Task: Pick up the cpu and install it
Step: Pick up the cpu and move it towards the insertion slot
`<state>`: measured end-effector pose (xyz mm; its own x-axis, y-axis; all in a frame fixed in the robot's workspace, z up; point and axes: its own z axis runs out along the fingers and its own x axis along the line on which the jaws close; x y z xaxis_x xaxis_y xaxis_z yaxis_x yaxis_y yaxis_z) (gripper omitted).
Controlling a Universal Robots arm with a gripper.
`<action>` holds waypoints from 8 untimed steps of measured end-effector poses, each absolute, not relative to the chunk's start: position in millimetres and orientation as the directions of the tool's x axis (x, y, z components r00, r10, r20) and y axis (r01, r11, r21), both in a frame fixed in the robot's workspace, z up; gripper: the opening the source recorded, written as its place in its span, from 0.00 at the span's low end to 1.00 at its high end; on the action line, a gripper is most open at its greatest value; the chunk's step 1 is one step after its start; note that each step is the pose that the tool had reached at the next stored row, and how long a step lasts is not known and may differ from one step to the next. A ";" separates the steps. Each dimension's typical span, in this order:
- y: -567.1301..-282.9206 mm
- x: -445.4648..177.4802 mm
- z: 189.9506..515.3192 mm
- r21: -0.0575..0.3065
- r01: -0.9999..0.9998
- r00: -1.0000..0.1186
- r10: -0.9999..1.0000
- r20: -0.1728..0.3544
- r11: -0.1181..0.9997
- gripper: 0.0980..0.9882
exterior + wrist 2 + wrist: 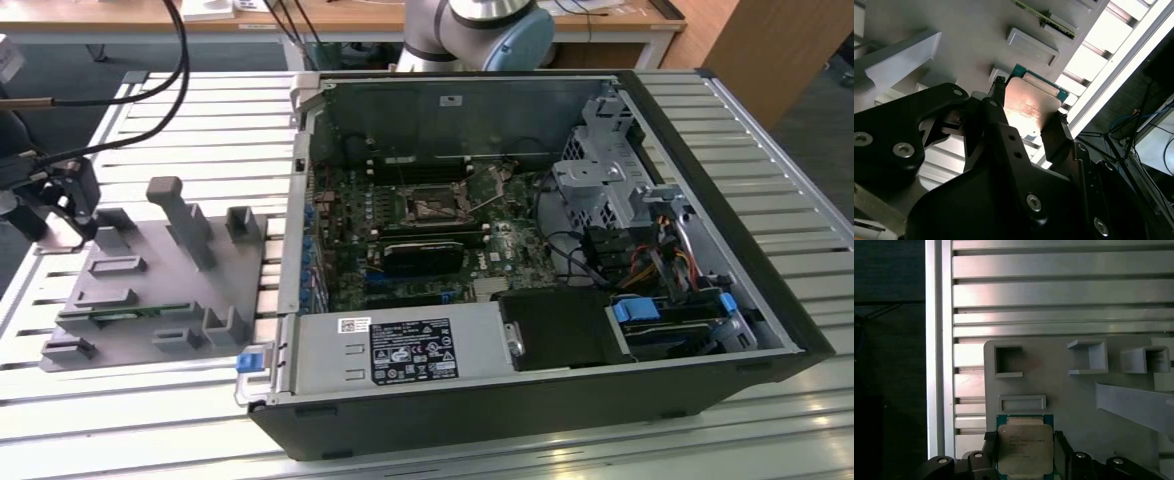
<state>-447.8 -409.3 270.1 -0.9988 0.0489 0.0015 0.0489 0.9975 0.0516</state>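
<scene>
Slatted aluminium bench top (761,130) is carrying a black computer case (534,400), lying open on its side. At the exterior view's left it is also carrying a flat grey plastic fixture tray (147,280) with raised pockets and posts.

The arm's black gripper (60,210) is hanging over the tray's far-left end. In both wrist views its two black fingers (990,442) are pressing on opposite edges of the cpu (1025,447), a small flat square chip with a silver-grey metal top and a thin green rim. I am reading this as a closed grip on the chip. The chip is already clear of its tray seat.

Judgement on the step in hand:
- The pads should be bearing on the rim only.
- The chip should be riding level, since a tilt here would be carrying through to seating.

Room for moving:
- The tray's low rectangular frame (1021,402) is lying just beside the chip.
- A tall grey post (180,220) is standing near.
- The bench's edge rail (936,340) is running close by, with dark floor beyond it.
- The dark square socket with its metal frame (438,208) is sitting well apart, deep inside the case.
- The case's upright side wall (300,200) is standing between tray and socket.
- Black cables (147,80) are drooping above the tray.
</scene>
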 end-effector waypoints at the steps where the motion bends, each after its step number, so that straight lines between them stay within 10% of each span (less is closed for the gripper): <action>1: -409.3 -447.8 271.1 0.052 0.049 -0.999 0.049 0.001 0.997 0.49; 8: -409.3 -447.7 275.3 0.052 0.049 -0.999 0.049 0.002 0.997 0.49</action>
